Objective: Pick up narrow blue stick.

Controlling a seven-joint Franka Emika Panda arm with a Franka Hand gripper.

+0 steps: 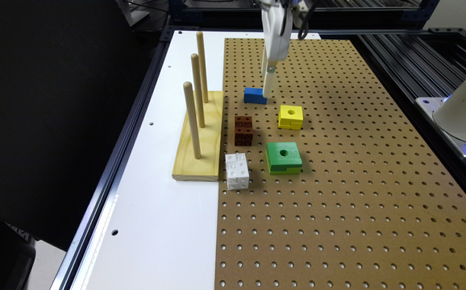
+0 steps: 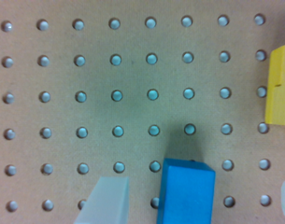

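Blue narrow blue stick [image 2: 186,192] between wide jaws, off-centre; yellow block [image 2: 279,84] at its 2 o'clock; one finger [image 2: 104,201] risks nudging it askew.

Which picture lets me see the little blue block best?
The exterior view. There the narrow blue stick shows whole, lying on the pegboard beside the gripper. The wrist view shows just one end of it, cut off at the picture's edge.
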